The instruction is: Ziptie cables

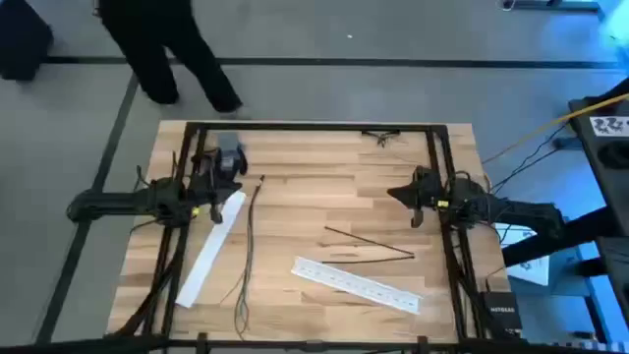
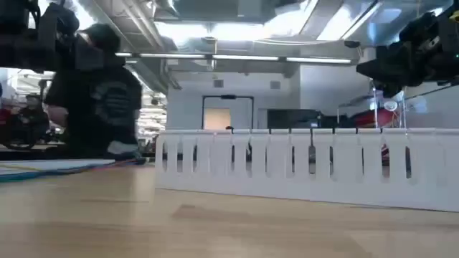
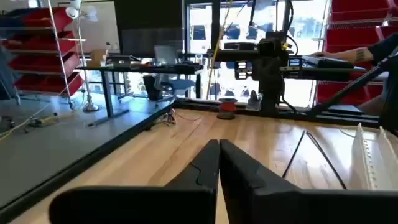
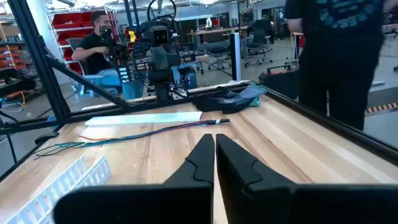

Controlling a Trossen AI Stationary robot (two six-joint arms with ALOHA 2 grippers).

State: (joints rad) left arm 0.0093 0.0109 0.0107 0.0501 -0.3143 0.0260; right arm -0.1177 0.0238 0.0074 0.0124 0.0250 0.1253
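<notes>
While untouched, limp thin cables (image 1: pixel 248 236) sprawl on woodgrain table (image 1: pixel 324 197).

The only lettering I can make out is "NETGEAR" on a small dark box (image 1: pixel 498 317) at the table's corner. Nothing else reads.

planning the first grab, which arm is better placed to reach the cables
Probably left. The cables lie on the left half of the table, just beside the left gripper, with nothing between. The right gripper hovers across the table, shut like the left.
</notes>
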